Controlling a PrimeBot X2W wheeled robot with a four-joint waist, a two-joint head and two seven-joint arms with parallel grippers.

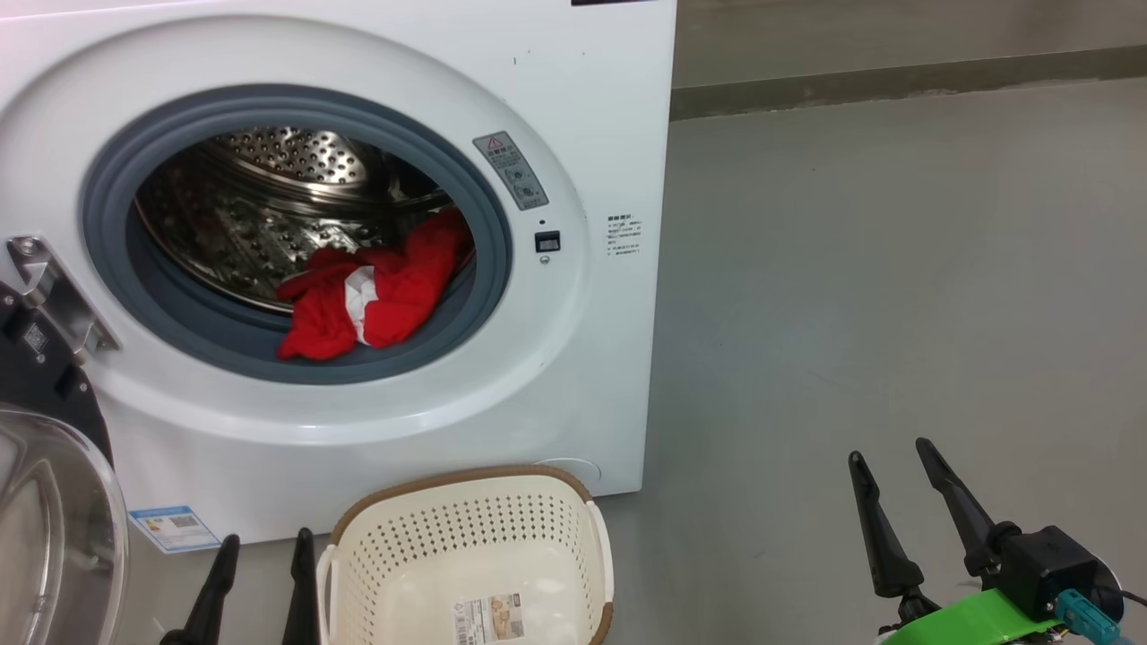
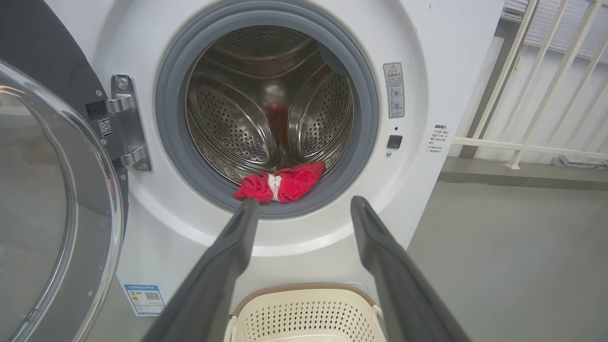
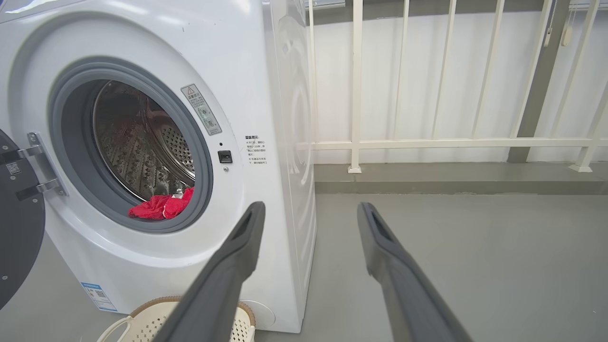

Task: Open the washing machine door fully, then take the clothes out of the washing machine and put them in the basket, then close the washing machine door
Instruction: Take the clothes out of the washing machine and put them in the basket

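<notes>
Left gripper (image 1: pixel 266 540) and right gripper (image 1: pixel 889 452) both gape wide, holding nothing. The washing machine (image 1: pixel 573 134) has the washing machine door (image 1: pixel 49 511) swung out left; the basket (image 1: pixel 466 537) sits just before it; the clothes (image 1: pixel 376 291) lie at the drum (image 1: pixel 269 206) mouth

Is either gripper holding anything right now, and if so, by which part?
Nothing is held. The left gripper and right gripper are both open and empty; the clothes lie in the mouth of the washing machine.

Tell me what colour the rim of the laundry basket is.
The basket has a brown, woven-looking rim over cream perforated walls. The head view shows it best.
</notes>
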